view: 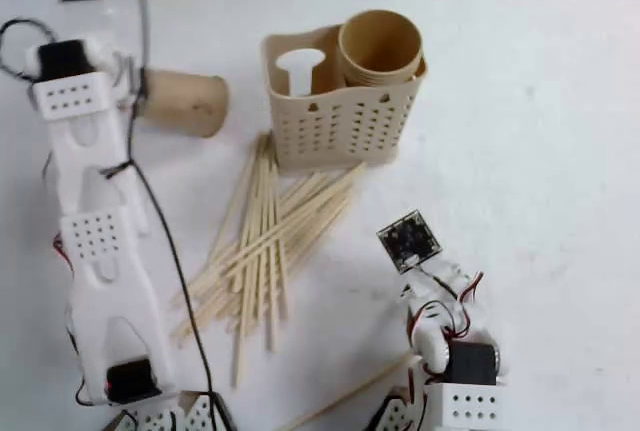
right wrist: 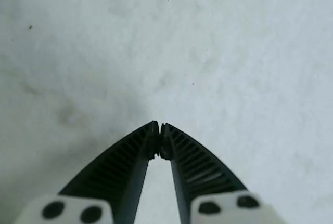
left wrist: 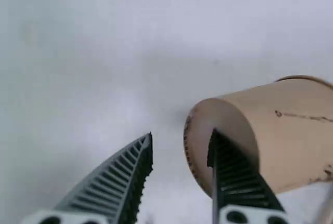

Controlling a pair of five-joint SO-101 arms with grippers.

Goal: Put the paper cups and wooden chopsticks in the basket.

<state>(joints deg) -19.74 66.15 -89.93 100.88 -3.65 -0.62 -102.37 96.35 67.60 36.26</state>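
Paper cup (view: 186,102) lies on its side on the tabletop (view: 540,151), off to one side of the basket (view: 335,131) and apart from it. What looks like its narrower base end faces the left tool (left wrist: 181,135). Left tool is spread and holds nothing: one finger (left wrist: 235,182) crosses in front of the cup's end, and the other finger (left wrist: 122,185) stands over bare tabletop, so the cup is not yet between the jaws. Right tool (right wrist: 158,128) is pressed together, empty, over bare tabletop.

Step in hand, as judged: grasp the lying cup.
- Shift the left tool sideways until the cup's end sits between both fingers.
- Close gently. Thin paper crushes, and a round body will likely roll away from a one-sided push.
- Lift clear before travelling to the basket, which already holds stacked cups (view: 380,46). Aim for the open mouth of that stack.

Wooden chopsticks (view: 262,236) lie fanned on the tabletop with their far tips at the basket's front wall. One stray stick (view: 345,394) lies near the right arm (view: 445,351).

View differences: the high view supplies the layout of cup, basket and sticks. The left wrist view supplies the finger-to-cup offset, which cannot be read from above, and the right wrist view confirms the closed, empty tool
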